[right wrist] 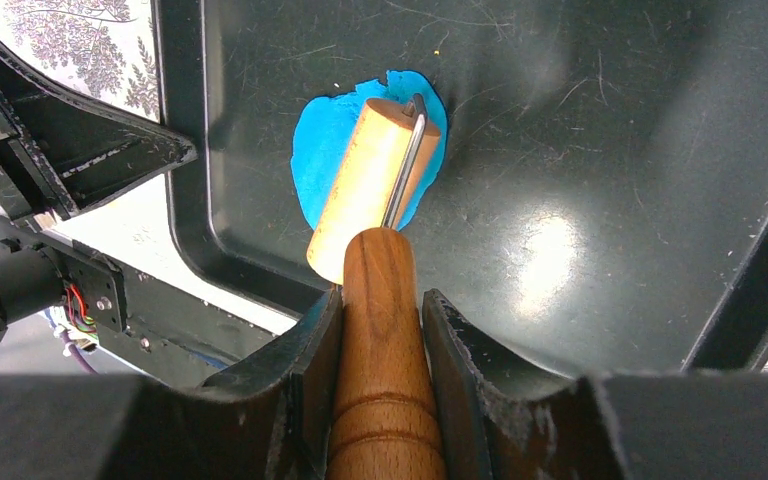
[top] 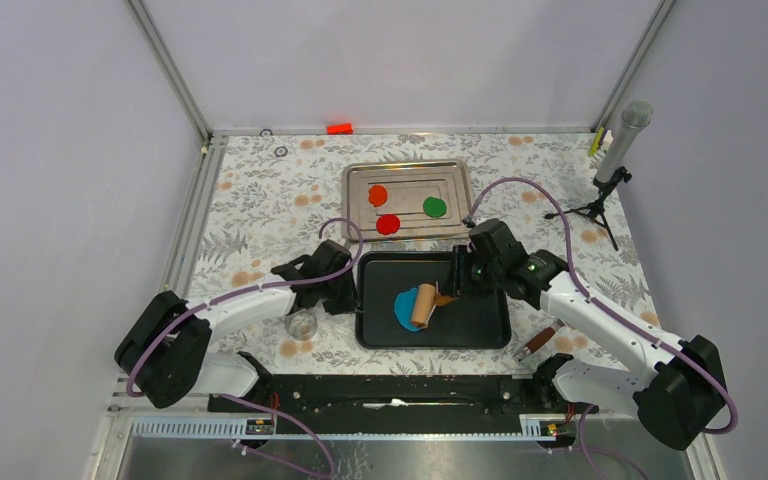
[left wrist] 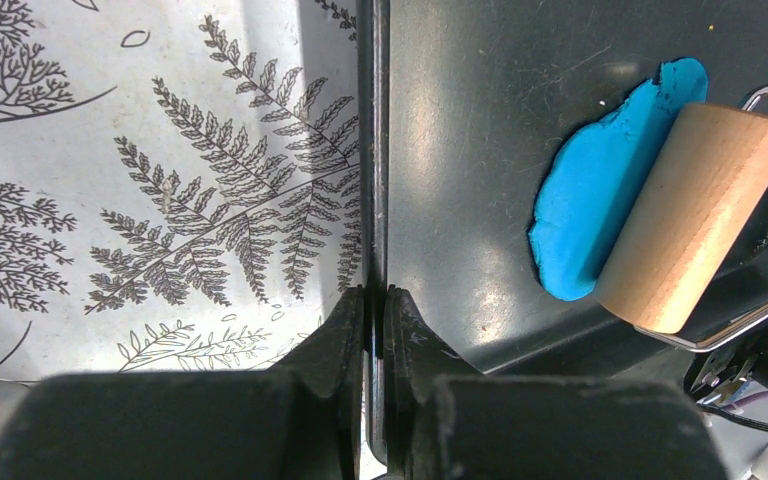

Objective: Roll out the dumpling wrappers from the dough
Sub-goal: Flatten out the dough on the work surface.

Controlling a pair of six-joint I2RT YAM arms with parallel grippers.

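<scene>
where the blue dough (right wrist: 320, 170) lies flat in the black tray (right wrist: 580, 120), just ahead of the right pincer (right wrist: 380, 300), the roller (right wrist: 365, 185) rests on it, handle clamped by that pincer; the left pincer (left wrist: 375, 305), farther off, pinches the tray rim.

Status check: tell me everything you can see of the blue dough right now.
The dough is one bright blue piece of soft, matte clay, pressed into a thin, roughly oval sheet with an uneven, slightly ragged edge. It lies flat on the floor of the black tray, in the tray's left half, close to the left wall. The wooden roller rests across it and hides part of it. Nothing else touches it.
</scene>
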